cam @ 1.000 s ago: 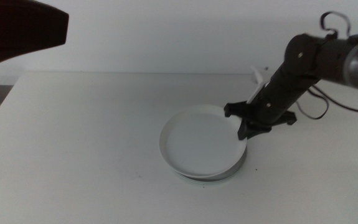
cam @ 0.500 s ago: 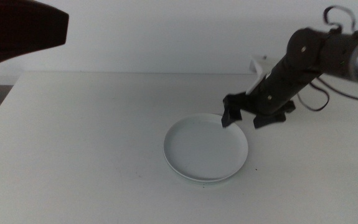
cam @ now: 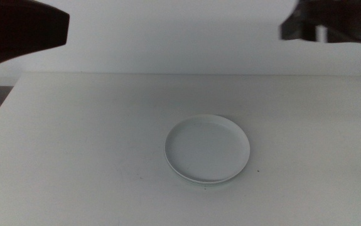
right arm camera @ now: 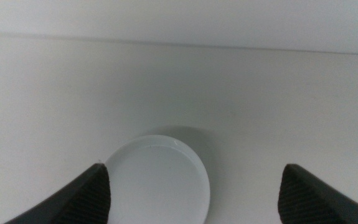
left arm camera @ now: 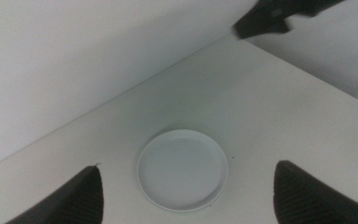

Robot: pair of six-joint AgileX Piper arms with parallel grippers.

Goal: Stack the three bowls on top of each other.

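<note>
The bowls sit as one stack at the table's middle. A white bowl (cam: pixel 207 149) is on top, lying flat, and a thin pale-green rim (cam: pixel 205 182) peeks out beneath its near edge. How many lie under it I cannot tell. My right gripper (cam: pixel 306 28) hangs blurred high above the table's far right corner, well away from the stack. Its wrist view shows the right gripper (right arm camera: pixel 194 168) open and empty over the white bowl (right arm camera: pixel 157 180). My left gripper (left arm camera: pixel 188 167) is open and empty too, high above the stack (left arm camera: pixel 182 169). The left arm (cam: pixel 17 31) fills the upper left corner.
The white table (cam: pixel 73 125) spreads bare around the stack, with a pale wall behind its far edge. The right arm's gripper (left arm camera: pixel 272 15) shows dark over the far corner in the left wrist view.
The right gripper let go of the white bowl's right rim, and the bowl settled flat on the stack. The right arm then rose up and back to the far right.
</note>
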